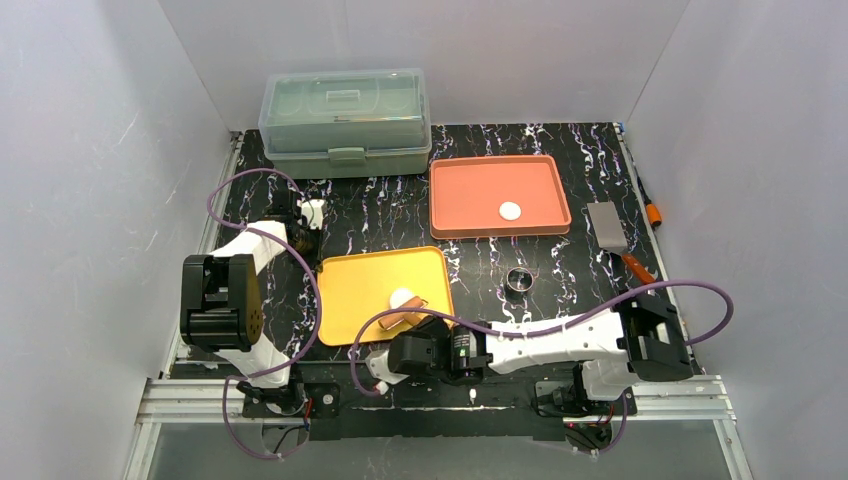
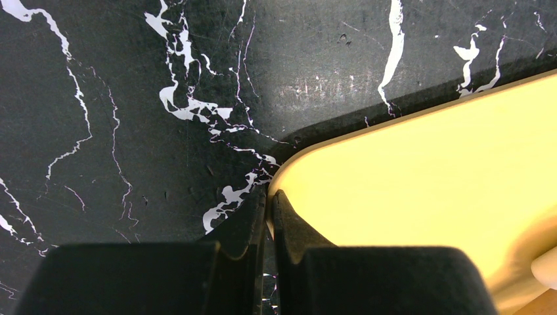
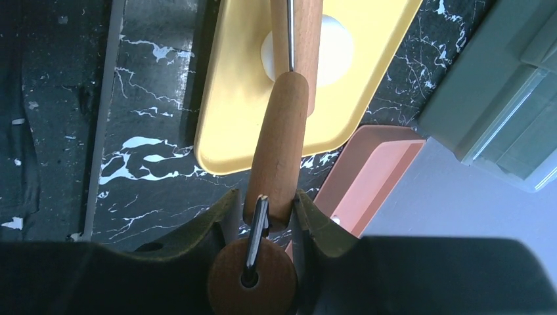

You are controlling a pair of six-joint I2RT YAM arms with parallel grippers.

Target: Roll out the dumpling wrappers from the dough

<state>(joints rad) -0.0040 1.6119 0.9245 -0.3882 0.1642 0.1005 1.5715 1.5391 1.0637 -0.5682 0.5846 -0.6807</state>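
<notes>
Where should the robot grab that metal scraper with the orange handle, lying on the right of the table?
Probably by the orange handle, coming straight down from above with the fingers set across it. The scraper lies flat, so its wide blade offers little edge to pinch, while the handle looks narrow enough to fit between two fingers.

Wooden rolling pin, matt white dough
</notes>
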